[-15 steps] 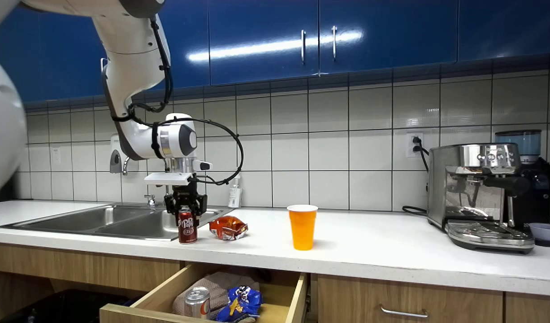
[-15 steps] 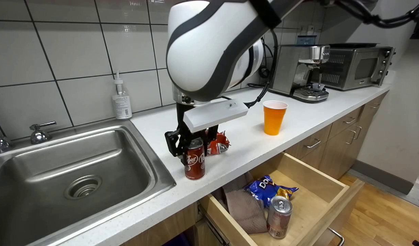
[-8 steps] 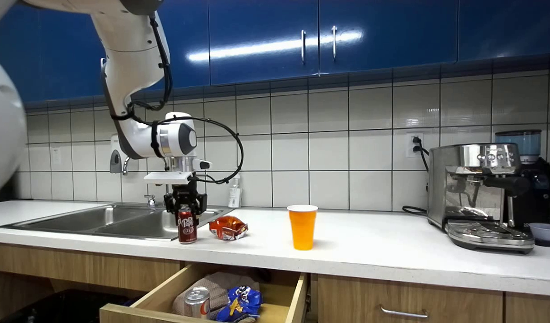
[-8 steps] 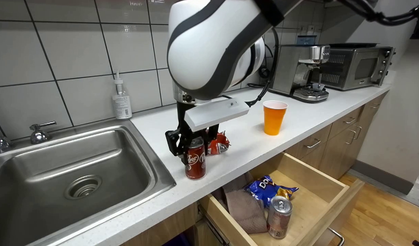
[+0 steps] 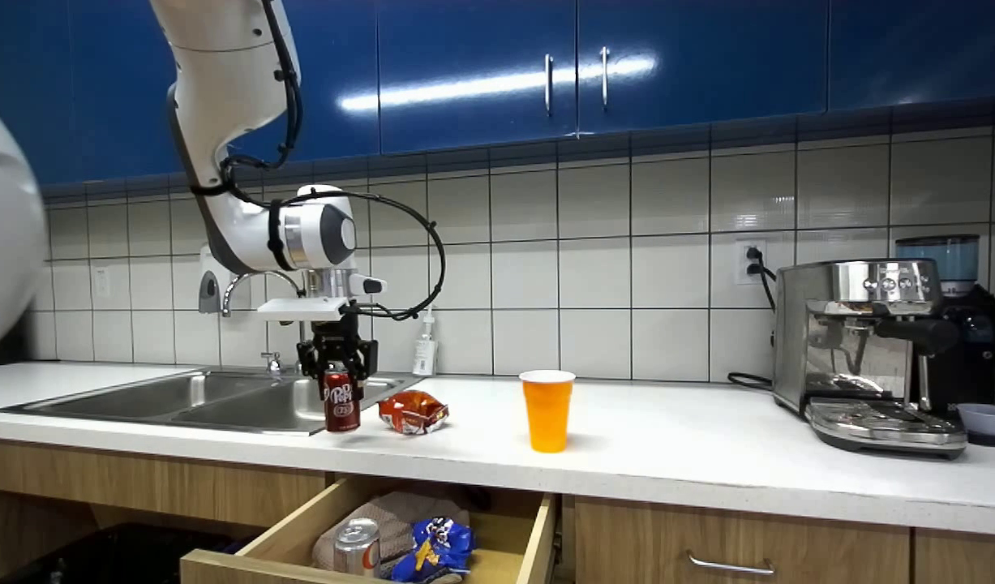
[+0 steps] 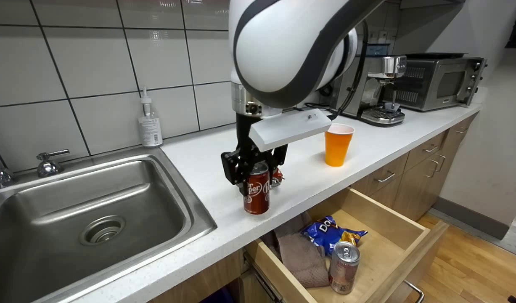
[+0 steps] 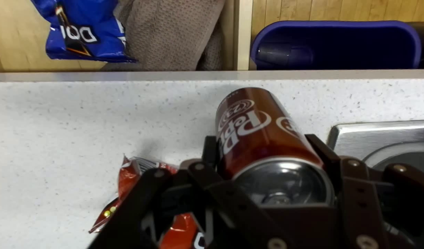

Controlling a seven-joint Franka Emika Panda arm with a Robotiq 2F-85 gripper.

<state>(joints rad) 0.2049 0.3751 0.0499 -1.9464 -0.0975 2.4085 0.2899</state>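
My gripper [image 5: 340,392] is shut around the upper part of a dark red Dr Pepper can [image 5: 342,415] and holds it upright, a little above the white counter near its front edge. In an exterior view the can [image 6: 256,204] is between the black fingers [image 6: 258,185], right of the sink corner. In the wrist view both fingers [image 7: 263,147] press the sides of the can [image 7: 256,129], with its silver top toward the camera. A red chip bag [image 5: 413,412] lies on the counter beside the can. It is partly hidden behind the gripper in the wrist view [image 7: 129,176].
Below the counter an open drawer [image 6: 392,214] holds a silver can [image 6: 344,267], a blue chip bag [image 6: 329,233] and a brown cloth [image 6: 302,259]. An orange cup [image 5: 548,414] stands right of the red bag. A metal sink [image 6: 190,206], soap bottle [image 6: 150,128] and coffee machine [image 5: 854,349] are around. A purple bin [image 7: 336,24] is below.
The gripper has risen slightly with the can, which has left the counter. In an exterior view the arm and can have also shifted right. The other objects have not moved.
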